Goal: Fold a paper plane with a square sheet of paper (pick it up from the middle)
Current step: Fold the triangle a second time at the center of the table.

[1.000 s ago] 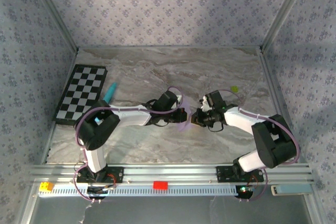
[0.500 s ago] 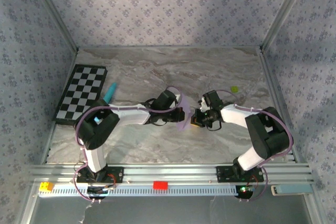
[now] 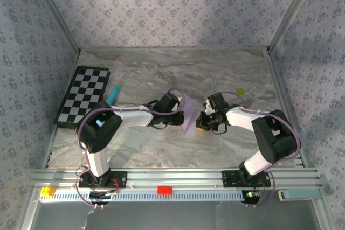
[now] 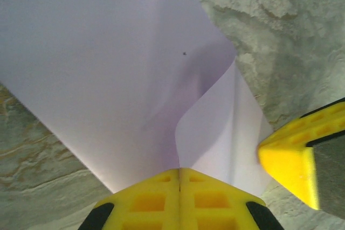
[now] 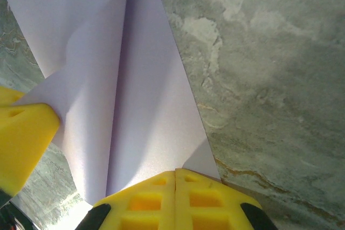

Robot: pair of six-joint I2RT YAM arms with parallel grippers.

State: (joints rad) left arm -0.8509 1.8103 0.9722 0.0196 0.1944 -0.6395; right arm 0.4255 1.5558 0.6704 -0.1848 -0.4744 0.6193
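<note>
Paper (image 3: 188, 120): pale lilac sheet, located at the centre of the table (image 3: 215, 74), between the two grippers. In the top view it appears as a partly folded sheet, with one gripper at each side.

Left gripper (image 3: 180, 118): closed and gripping the paper. In the left wrist view the two yellow pads (image 4: 156, 200) meet with no gap, and the paper (image 4: 108, 68) comes out from the seam between them. The sheet spreads away from the pads over the marbled surface. One layer bends in a soft curve and overlaps a second layer to the right. A small dark speck marks the upper layer.

Right gripper (image 3: 198, 122): closed and gripping the paper. In the right wrist view its yellow pads (image 5: 151, 200) are pressed together on the near edge of the paper (image 5: 140, 95). A straight crease runs from the top of the frame down toward the pads. A yellow finger of the left gripper (image 5: 24, 138) lies at the left edge, touching the sheet.

Other items, all well apart from the paper:
- checkerboard (image 3: 83, 96), far left of the table
- teal pen (image 3: 112, 95), just beside the checkerboard
- small yellow-green object (image 3: 241, 91), behind the right arm
</note>
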